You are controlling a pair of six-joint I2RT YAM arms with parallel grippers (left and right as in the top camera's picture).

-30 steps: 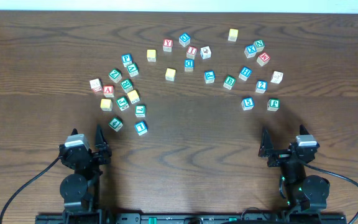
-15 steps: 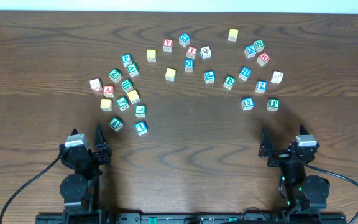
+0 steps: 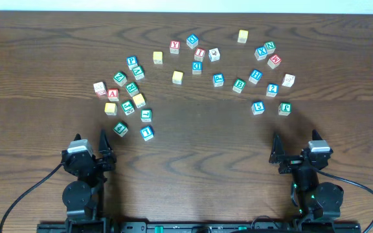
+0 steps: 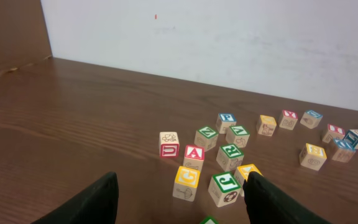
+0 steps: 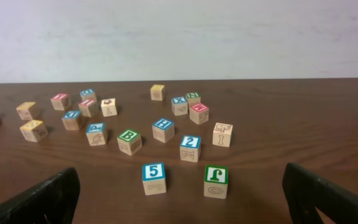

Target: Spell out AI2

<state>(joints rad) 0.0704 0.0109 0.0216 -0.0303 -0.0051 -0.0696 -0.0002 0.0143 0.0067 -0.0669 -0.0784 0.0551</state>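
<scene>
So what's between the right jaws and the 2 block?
Bare table up to the 2 block, per right wrist view; 5 block and green block flank it.

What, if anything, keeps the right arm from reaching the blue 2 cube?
Probably nothing; it looks reachable. The right gripper is open, and the 2 cube stands apart from its neighbours, behind the gap between the 5 cube and the green cube.
</scene>
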